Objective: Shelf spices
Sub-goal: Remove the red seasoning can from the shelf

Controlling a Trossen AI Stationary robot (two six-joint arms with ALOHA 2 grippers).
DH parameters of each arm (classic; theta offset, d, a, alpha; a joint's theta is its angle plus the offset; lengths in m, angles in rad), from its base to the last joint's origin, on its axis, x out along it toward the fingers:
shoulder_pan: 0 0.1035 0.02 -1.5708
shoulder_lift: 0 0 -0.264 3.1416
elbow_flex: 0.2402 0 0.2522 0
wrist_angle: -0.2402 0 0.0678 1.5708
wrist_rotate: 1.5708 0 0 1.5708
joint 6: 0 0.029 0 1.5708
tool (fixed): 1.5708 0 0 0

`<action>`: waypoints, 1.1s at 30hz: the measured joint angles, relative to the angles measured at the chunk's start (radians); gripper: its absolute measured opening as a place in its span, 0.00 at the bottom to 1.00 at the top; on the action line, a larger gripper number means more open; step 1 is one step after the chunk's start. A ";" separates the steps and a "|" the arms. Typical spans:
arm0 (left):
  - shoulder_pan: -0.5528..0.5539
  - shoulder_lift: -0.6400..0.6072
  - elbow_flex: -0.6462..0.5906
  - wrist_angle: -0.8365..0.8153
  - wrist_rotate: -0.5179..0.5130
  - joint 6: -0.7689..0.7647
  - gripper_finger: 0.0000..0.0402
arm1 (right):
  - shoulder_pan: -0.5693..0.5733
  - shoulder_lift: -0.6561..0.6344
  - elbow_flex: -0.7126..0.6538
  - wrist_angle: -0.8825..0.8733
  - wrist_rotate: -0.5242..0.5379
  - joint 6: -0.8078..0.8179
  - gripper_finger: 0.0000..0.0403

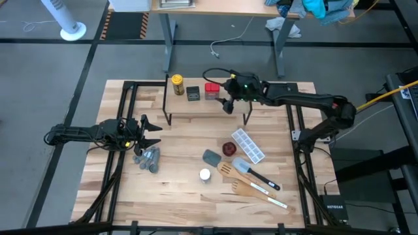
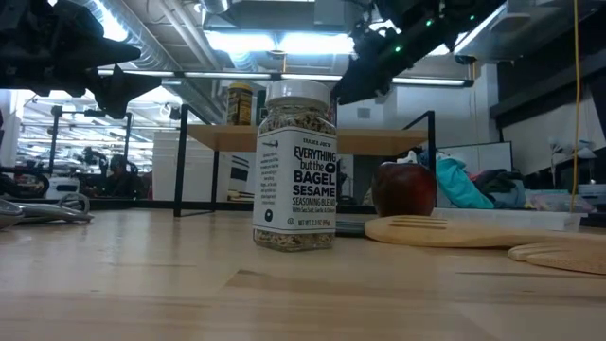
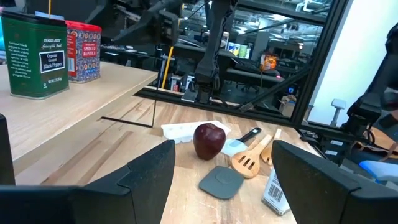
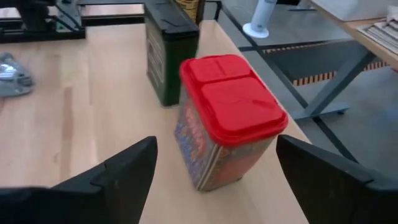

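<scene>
The shelf (image 1: 196, 108) stands at the table's far middle on thin black legs. On its board stand the yellow-lidded amber jar (image 1: 177, 84), the dark square tin (image 1: 193, 93) and the red square tin (image 1: 211, 90), each on its base. The white-capped jar (image 1: 205, 175) stands upright on the tabletop, large in the low view (image 2: 295, 170). My right gripper (image 1: 225, 95) is open beside the red tin (image 4: 227, 118), its fingers standing either side of the tin and clear of it. My left gripper (image 1: 147, 130) hovers open over the table's left side.
Grey measuring spoons (image 1: 148, 158) lie near my left gripper. To the right of the middle are a red apple (image 3: 209, 140), a grey pad (image 1: 211, 157), a white ice tray (image 1: 248, 145) and wooden utensils (image 1: 251, 186). Bare tabletop lies in front of the shelf.
</scene>
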 joint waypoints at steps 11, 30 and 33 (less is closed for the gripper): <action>0.000 0.000 0.000 0.000 0.000 0.001 0.65 | -0.047 0.131 0.000 0.138 -0.098 -0.016 0.83; 0.000 0.000 0.000 0.000 0.000 0.008 0.65 | -0.050 0.186 0.000 0.223 -0.214 0.042 0.42; 0.000 0.000 0.000 0.000 0.000 0.008 0.65 | -0.049 0.186 0.000 0.222 -0.222 0.070 0.43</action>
